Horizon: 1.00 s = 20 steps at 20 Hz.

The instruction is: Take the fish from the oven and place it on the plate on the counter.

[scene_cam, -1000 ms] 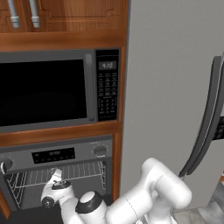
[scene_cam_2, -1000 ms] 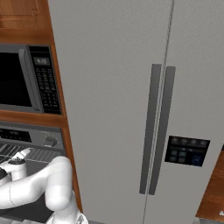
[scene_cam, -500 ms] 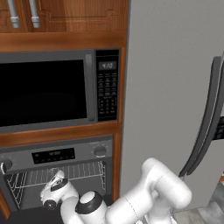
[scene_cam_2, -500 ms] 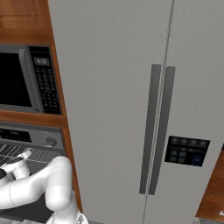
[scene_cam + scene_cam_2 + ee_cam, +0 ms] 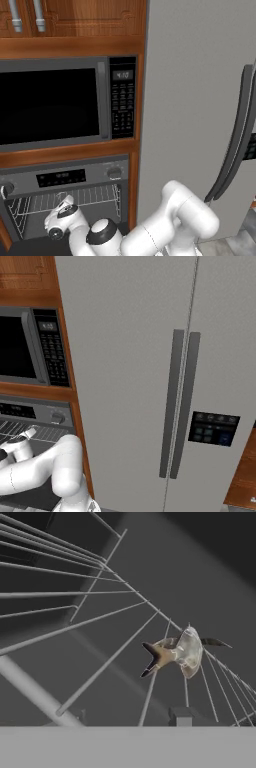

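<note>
The arm is deep in the open oven now, hand lower on the rack than a second ago. In the hand view the fish lies on the wire rack, just ahead of the gripper and a little off to one side. Only the fingertips peek up; the jaws are open, with nothing between them — the fish is not held. I'd say the grab is about to start, though the lineup looks off.
</note>
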Motion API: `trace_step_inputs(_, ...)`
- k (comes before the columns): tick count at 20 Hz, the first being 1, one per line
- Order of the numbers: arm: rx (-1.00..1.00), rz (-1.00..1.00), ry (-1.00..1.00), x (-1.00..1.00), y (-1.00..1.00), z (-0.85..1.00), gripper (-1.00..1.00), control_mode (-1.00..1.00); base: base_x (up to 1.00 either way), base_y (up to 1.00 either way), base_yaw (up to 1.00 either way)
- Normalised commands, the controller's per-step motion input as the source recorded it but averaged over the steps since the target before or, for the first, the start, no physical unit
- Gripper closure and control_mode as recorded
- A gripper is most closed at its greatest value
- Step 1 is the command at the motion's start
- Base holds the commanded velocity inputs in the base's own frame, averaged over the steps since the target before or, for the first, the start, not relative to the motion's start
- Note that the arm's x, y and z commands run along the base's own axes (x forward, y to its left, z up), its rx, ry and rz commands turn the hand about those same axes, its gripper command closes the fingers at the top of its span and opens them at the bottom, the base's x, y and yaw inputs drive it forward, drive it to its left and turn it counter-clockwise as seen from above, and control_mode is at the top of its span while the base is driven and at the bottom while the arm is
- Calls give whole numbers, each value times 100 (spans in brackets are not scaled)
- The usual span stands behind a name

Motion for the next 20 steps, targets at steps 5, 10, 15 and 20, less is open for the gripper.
trace_step_inputs(5,0,0,-2,0,0,-41,100,-100,0,0,0)
trace_step_inputs(10,0,0,0,-4,0,-68,100,-100,0,0,0)
trace_step_inputs(15,0,0,-3,-25,0,-86,100,-100,0,0,0)
trace_step_inputs(20,0,0,-7,-64,0,-98,100,-100,0,0,0)
